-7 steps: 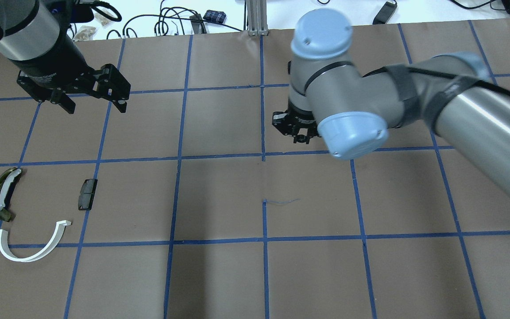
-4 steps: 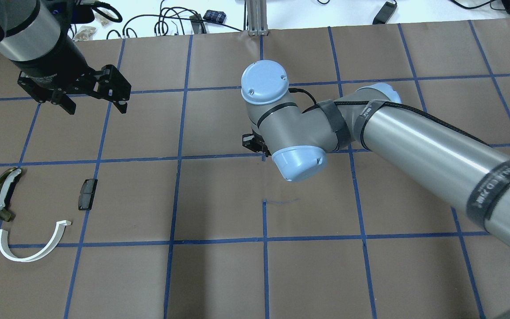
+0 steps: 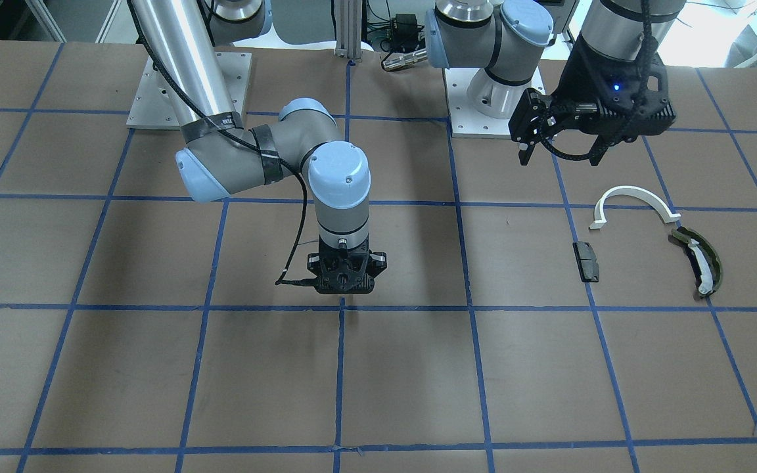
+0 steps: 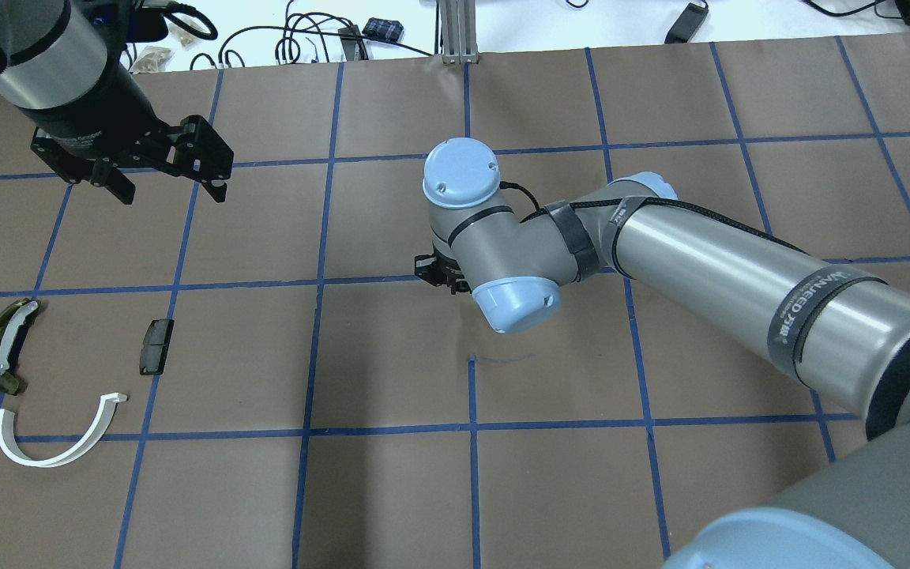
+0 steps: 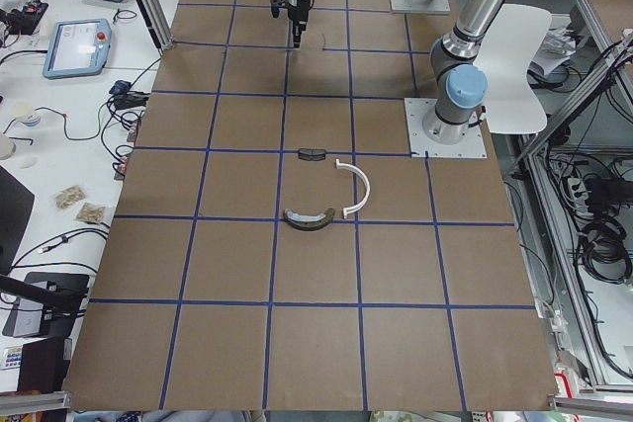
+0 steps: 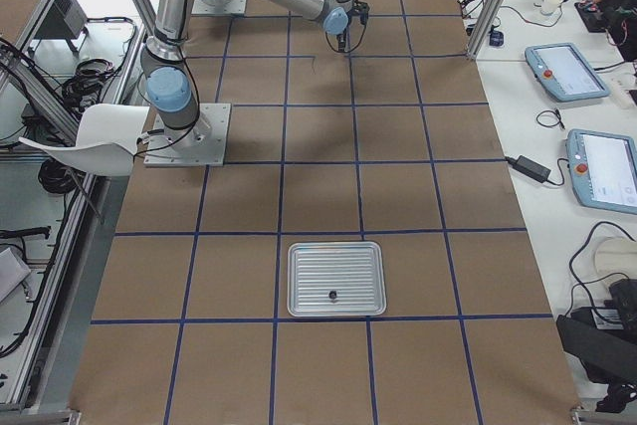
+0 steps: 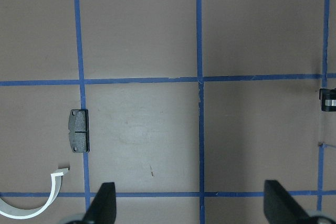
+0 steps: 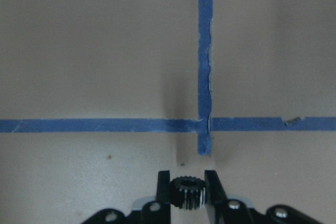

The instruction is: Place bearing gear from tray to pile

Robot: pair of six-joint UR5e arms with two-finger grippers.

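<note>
Item: small black toothed gear (image 8: 187, 192), gripped between the two fingers of the right hand (image 8: 187, 188), with its teeth showing between the pads. Location: the right hand points straight down over a crossing of blue tape lines near the middle of the brown paper-covered worktop (image 4: 392, 490). In the overhead view the arm's wrist joint hides most of this hand. Left hand (image 4: 171, 191): released, its fingers spread wide with nothing between them. It is raised over the left side of the worktop, apart from the pile, and its wrist view looks down on the block and one end of the arc. Pile: three loose pieces on the left side of the worktop, none touching another.
- White plastic half-ring arc (image 4: 85, 444), nearest the robot.
- Small black rectangular block (image 4: 156, 346), the piece furthest right, lying on a blue tape line.
- Olive-green curved piece with a white strip (image 4: 1, 356), the leftmost.

The gear is well apart from all three, to their right. Flat ribbed silver metal tray (image 6: 318, 266): at the right end of the worktop, visible only in the right-side view. One small dark part lies on it, too small to identify.
</note>
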